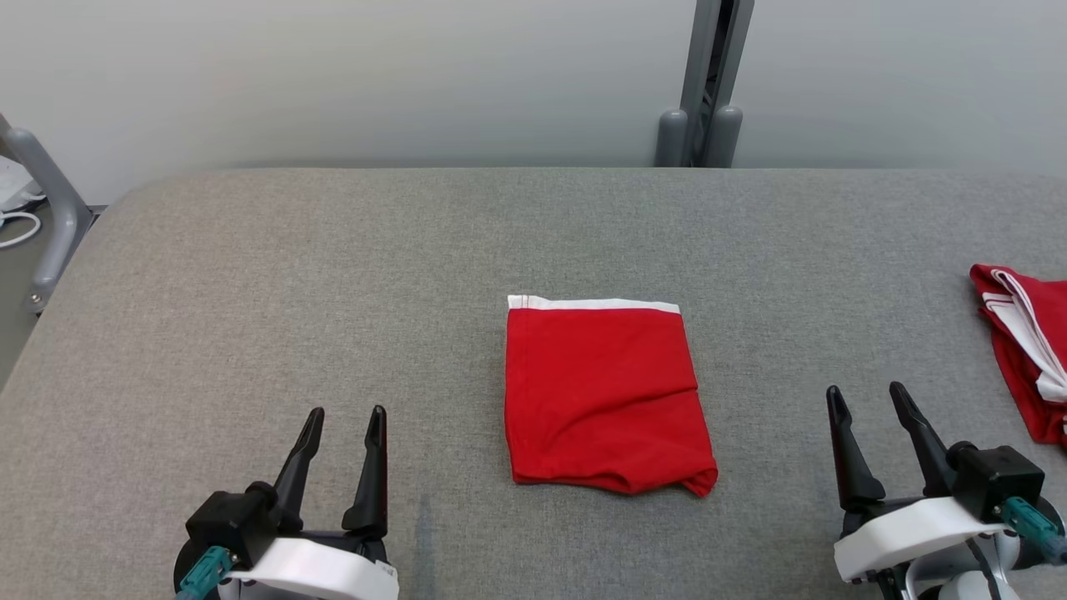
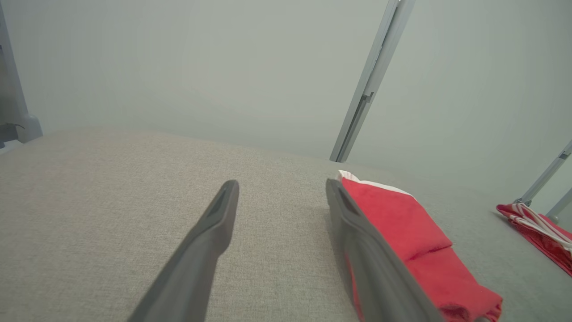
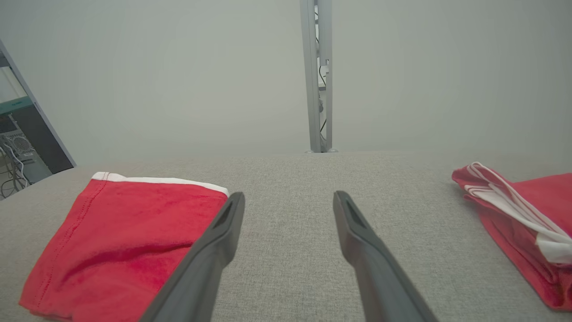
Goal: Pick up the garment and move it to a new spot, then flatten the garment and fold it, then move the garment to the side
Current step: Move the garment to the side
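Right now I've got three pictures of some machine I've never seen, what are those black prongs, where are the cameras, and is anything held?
It's a two-armed robot. The wide picture comes from a camera on its head, looking down at a grey padded table. The black prongs are fingers: its left gripper at lower left, right gripper at lower right. The other two pictures come from wrist cameras looking along those fingers. A folded red garment with a white band lies between the arms; a second red and white garment lies at the table's right side. Both grippers are open and hold nothing.
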Motion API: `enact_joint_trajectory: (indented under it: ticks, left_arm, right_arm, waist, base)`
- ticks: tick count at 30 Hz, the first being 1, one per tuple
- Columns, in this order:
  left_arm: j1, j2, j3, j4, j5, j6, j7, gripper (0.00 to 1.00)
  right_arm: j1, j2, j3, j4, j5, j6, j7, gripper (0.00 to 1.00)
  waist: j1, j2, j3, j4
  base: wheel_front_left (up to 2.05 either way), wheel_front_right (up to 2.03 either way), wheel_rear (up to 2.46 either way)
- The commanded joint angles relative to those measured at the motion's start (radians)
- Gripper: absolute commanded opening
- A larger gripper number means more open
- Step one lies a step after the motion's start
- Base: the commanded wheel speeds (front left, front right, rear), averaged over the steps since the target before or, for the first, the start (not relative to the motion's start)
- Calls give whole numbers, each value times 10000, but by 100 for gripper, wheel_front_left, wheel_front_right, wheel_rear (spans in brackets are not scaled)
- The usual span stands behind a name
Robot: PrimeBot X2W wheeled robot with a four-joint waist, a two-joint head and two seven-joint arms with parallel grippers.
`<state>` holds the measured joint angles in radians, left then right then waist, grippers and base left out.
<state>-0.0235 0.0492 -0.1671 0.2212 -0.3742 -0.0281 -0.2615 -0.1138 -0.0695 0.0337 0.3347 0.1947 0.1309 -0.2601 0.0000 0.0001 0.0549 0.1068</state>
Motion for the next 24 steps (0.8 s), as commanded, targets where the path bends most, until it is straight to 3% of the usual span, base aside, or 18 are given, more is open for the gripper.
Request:
enact_joint_trajectory:
  ticks: [1, 6, 13, 24]
  left_arm:
    - [-48, 40, -4, 8, 10, -29, -39, 100]
    - [-229, 42, -100, 2, -10, -66, -39, 100]
    - [-521, 43, -207, 60, -25, -198, -39, 100]
    - [-1066, 37, -407, 144, -180, -318, -39, 100]
  right_arm:
    - [-97, -3, -21, 49, 185, -6, 41, 100]
    - [-369, -12, 507, 231, 1660, -6, 852, 100]
    - [-1149, -777, 1664, 352, 4529, -6, 2858, 100]
    - [-2402, -1638, 2400, 1012, 7069, -6, 5415, 100]
  waist:
    - [0, -1, 28, 14]
    - [0, -1, 257, 165]
    - [0, -1, 849, 559]
    - [0, -1, 1717, 1307]
  base:
    - [0, 0, 0]
    - [0, 0, 0]
    - [0, 0, 0]
    - [0, 0, 0]
